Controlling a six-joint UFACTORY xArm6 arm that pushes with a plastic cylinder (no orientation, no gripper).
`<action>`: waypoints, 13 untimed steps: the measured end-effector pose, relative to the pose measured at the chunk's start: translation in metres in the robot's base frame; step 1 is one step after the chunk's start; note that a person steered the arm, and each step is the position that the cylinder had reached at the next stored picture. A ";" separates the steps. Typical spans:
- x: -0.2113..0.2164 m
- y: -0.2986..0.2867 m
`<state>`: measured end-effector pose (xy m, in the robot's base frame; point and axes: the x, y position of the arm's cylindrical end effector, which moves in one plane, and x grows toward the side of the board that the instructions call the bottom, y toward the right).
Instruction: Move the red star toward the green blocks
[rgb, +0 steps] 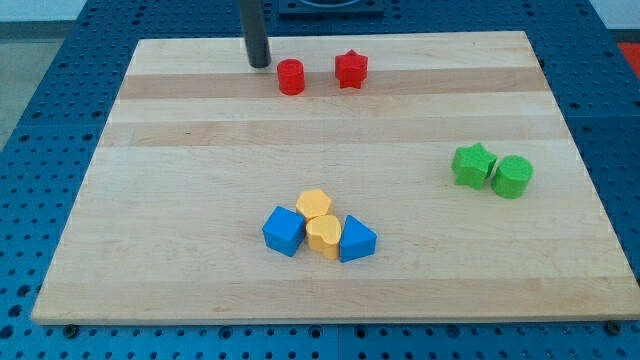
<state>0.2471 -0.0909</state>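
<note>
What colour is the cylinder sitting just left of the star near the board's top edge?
Red, same as the red star; the red cylinder shows clearly in the camera view.

Bright, even overhead light, soft short shadows, sharp focus, no glare.

Single raised view, angled down, whole wooden board (330, 130) in frame

Wooden board (200, 140) carries red (351, 69), green (473, 165), blue (284, 231), yellow blocks (323, 236).
</note>
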 end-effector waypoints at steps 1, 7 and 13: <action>0.000 0.049; 0.011 0.162; 0.058 0.118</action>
<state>0.3052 0.0268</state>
